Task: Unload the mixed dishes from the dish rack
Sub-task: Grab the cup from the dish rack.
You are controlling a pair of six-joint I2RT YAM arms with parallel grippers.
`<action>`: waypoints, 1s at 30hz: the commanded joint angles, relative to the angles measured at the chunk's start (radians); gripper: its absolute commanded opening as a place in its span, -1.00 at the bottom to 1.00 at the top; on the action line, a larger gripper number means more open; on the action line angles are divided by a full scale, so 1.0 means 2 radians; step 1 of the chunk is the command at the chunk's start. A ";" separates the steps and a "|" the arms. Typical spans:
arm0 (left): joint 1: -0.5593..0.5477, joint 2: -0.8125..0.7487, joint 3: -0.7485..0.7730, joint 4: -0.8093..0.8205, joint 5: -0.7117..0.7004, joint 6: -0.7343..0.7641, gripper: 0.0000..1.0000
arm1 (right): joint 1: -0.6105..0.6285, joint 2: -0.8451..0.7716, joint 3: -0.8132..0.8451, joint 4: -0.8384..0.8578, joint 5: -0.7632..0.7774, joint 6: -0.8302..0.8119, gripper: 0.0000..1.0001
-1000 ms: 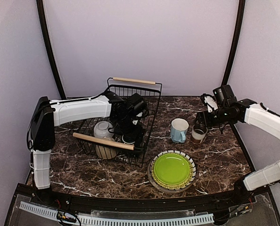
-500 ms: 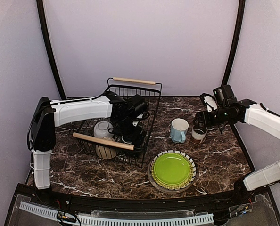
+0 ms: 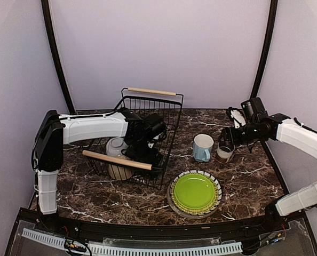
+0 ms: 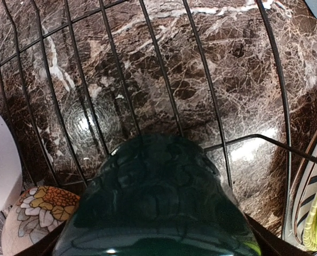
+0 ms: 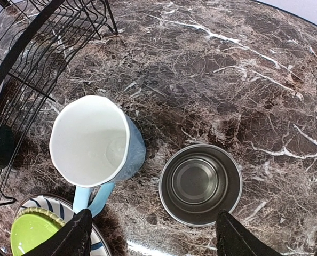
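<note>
Close evenly on dark green mug (image 4: 158, 202), bottom centre of left wrist view inside rack (image 3: 148, 91); left jaws wide astride it, grip unconfirmed; right jaws wide, empty; lift clear of wires.

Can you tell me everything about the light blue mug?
The light blue mug is glossy, like ceramic, pale blue outside and white inside, with one looped handle. It is empty and stands upright on the dark marble table, between the dish rack and the brown-white cup, touching neither. Its handle points toward the stacked plates.
</note>
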 commanded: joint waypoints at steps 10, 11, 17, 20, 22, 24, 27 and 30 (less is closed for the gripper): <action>0.000 -0.031 0.016 -0.016 -0.024 0.000 0.13 | 0.002 -0.029 0.007 0.006 -0.007 -0.001 0.55; 0.000 -0.038 0.021 -0.016 -0.028 0.000 0.05 | 0.002 -0.030 0.008 0.006 -0.007 -0.001 0.55; 0.003 -0.076 0.036 -0.001 -0.054 0.009 -0.12 | 0.002 -0.035 0.014 0.010 0.000 0.011 0.90; 0.009 -0.103 0.047 0.013 -0.072 0.014 -0.19 | 0.002 -0.037 0.017 0.014 0.004 0.025 0.97; 0.011 -0.126 0.047 0.036 -0.071 0.023 -0.19 | 0.002 -0.041 0.018 0.017 0.004 0.039 0.97; 0.013 -0.151 0.042 0.066 -0.062 0.033 -0.20 | 0.002 -0.049 0.015 0.025 -0.008 0.046 0.97; 0.021 -0.186 0.022 0.140 -0.012 0.041 -0.20 | 0.001 -0.064 0.011 0.045 -0.052 0.049 0.97; 0.033 -0.237 -0.041 0.235 0.065 0.029 -0.21 | 0.001 -0.077 0.002 0.090 -0.125 0.060 0.97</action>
